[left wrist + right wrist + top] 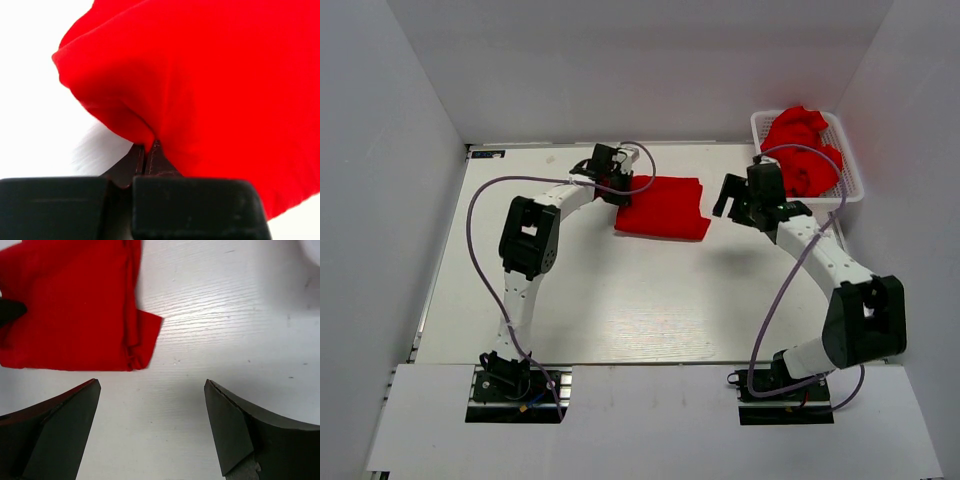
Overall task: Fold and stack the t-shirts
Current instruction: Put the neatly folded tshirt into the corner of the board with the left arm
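Observation:
A folded red t-shirt (662,208) lies on the white table at the back centre. My left gripper (618,186) sits at its left edge and is shut on a pinched fold of the cloth. In the left wrist view the fingertips (150,150) meet with red t-shirt (215,85) bunched over them. My right gripper (733,205) is open and empty, just right of the shirt and above bare table. In the right wrist view my right gripper (152,387) stands wide apart, with the shirt (70,315) ahead at upper left. Several more red t-shirts (802,150) lie crumpled in the basket.
A white lattice basket (850,178) stands at the back right corner, close behind my right arm. White walls enclose the table on three sides. The table (620,300) shows bare white wood grain in front of the shirt.

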You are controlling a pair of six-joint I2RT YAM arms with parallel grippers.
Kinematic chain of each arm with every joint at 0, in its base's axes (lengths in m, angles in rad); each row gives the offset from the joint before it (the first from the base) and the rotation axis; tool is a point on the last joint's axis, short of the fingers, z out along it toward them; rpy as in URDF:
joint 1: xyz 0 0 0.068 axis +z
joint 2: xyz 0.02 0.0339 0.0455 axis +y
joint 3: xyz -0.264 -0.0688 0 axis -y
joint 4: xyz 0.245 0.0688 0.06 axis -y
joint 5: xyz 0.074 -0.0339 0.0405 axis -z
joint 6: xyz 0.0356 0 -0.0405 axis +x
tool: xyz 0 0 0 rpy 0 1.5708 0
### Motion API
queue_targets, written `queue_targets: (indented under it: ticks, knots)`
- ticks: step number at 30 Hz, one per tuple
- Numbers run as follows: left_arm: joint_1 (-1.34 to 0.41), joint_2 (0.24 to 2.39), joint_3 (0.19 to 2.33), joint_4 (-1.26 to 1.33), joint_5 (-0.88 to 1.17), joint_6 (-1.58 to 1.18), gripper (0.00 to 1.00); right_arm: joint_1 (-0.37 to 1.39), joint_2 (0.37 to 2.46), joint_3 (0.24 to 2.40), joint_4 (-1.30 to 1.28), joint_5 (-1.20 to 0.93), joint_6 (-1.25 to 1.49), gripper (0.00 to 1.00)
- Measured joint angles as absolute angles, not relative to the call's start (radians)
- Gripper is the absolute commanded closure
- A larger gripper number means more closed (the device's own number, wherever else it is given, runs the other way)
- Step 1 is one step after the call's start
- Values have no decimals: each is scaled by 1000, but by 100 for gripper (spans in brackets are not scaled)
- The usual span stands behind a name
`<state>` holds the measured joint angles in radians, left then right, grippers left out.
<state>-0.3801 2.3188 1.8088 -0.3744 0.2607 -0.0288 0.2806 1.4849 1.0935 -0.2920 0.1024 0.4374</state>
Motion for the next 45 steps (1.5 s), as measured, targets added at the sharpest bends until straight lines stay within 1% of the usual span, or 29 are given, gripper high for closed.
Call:
queue_targets:
  ticks: [5,9,15,19,24,29,37,45]
  knots:
    - [-368,2297,1814,-422,133,-39,100,276,1378,1045,-295,193,468,10]
    - [-332,2266,1824,-490,2,18,100,274,1360,1036,-306,229,467,10]
    - [-228,2262,1902,-607,-177,89,100,274,1361,1036,-346,255,460,10]
    - [-132,2277,1977,-649,-258,146,100,274,1369,1036,-375,266,451,10]
    - [-15,2332,2096,-673,-319,212,100,274,1401,1052,-424,282,430,10]
    - [71,2355,2114,-646,-369,318,100,274,1457,1108,-463,285,414,10]
    - [103,2406,2114,-468,-381,528,100,274,1564,1234,-492,253,402,10]
    - [126,2435,2136,-339,-359,633,100,274,1624,1314,-534,225,388,10]
